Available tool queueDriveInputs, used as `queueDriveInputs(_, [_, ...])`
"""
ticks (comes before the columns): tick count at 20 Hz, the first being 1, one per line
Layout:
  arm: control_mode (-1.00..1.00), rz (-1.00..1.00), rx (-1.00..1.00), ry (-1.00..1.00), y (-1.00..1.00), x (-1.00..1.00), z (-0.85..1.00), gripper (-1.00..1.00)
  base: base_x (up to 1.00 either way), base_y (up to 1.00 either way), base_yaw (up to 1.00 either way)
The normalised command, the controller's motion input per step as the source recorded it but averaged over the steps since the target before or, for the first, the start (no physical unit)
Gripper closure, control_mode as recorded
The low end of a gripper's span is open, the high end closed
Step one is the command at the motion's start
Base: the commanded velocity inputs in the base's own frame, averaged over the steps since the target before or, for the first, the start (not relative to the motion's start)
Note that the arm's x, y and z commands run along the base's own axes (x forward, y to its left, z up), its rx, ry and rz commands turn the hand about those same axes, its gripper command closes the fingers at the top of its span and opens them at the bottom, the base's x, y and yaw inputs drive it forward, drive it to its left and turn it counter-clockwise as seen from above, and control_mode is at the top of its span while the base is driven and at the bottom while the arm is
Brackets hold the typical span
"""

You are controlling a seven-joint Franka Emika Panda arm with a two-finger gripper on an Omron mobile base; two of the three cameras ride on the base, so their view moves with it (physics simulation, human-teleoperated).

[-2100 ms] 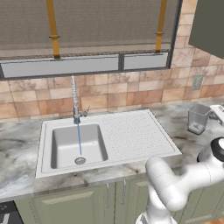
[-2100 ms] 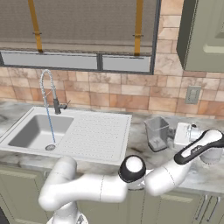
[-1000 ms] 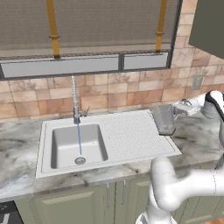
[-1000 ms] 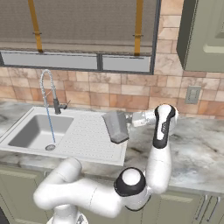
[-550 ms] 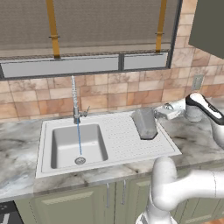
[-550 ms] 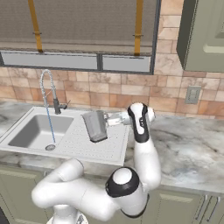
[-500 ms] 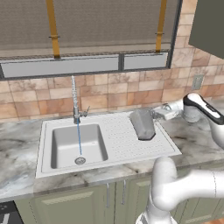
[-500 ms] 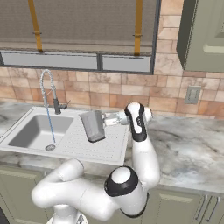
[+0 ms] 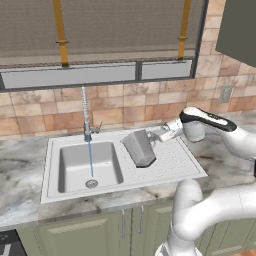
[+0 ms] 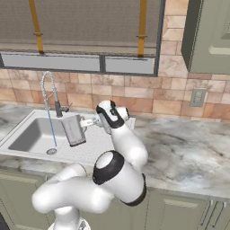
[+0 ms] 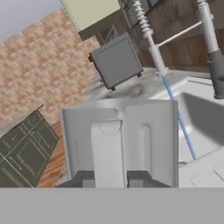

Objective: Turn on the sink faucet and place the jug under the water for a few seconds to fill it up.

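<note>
The jug (image 9: 138, 148) is greyish and see-through, and it hangs tilted over the ribbed drainboard (image 9: 175, 159), just right of the basin. My gripper (image 9: 153, 135) is shut on its handle side, reaching in from the right. The sink faucet (image 9: 86, 114) stands behind the white sink (image 9: 53, 170), and the water (image 9: 90, 157) runs as a thin blue stream into the drain. From the right, the jug (image 10: 73, 129) sits close to the water (image 10: 53, 131), held by the gripper (image 10: 88, 121). In the hand view the jug (image 11: 118, 135) stands just above the gripper (image 11: 113, 179), with the water (image 11: 179, 120) to its right.
Marble counter (image 10: 188, 152) stretches to the right of the sink. A wall outlet (image 9: 226, 93) sits on the tiled backsplash, with an upper cabinet (image 10: 211, 36) above it. The window ledge (image 9: 95, 75) runs behind the faucet. A grey square box (image 11: 116, 61) shows far off in the hand view.
The arm has carried the jug leftward, from over the right counter across the drainboard to near the basin's right edge. The water has kept running.
</note>
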Motion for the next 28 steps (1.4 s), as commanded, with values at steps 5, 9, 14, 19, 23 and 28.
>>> queueDriveInputs(5, [-1.00, -0.03, -0.10, 0.01, 1.00, 0.02, 0.00, 1.00, 0.00, 0.00, 0.00])
queueDriveInputs(9, [-1.00, -0.10, -0.08, 0.00, 1.00, 0.13, 0.00, 1.00, 0.00, 0.00, 0.00])
queueDriveInputs(14, [-1.00, -0.07, -0.02, 0.00, 0.88, 0.19, -0.16, 1.00, 0.00, 0.00, 0.00])
queueDriveInputs(19, [-1.00, 0.00, 0.00, -0.02, 0.11, 0.38, -0.32, 1.00, 0.00, 0.00, 0.00])
queueDriveInputs(23, [-1.00, 0.00, 0.00, -0.02, 0.07, 0.46, -0.23, 1.00, 0.00, 0.00, 0.00])
queueDriveInputs(28, [-1.00, 0.00, 0.00, -0.05, 0.41, 0.36, -0.07, 1.00, 0.00, 0.00, 0.00])
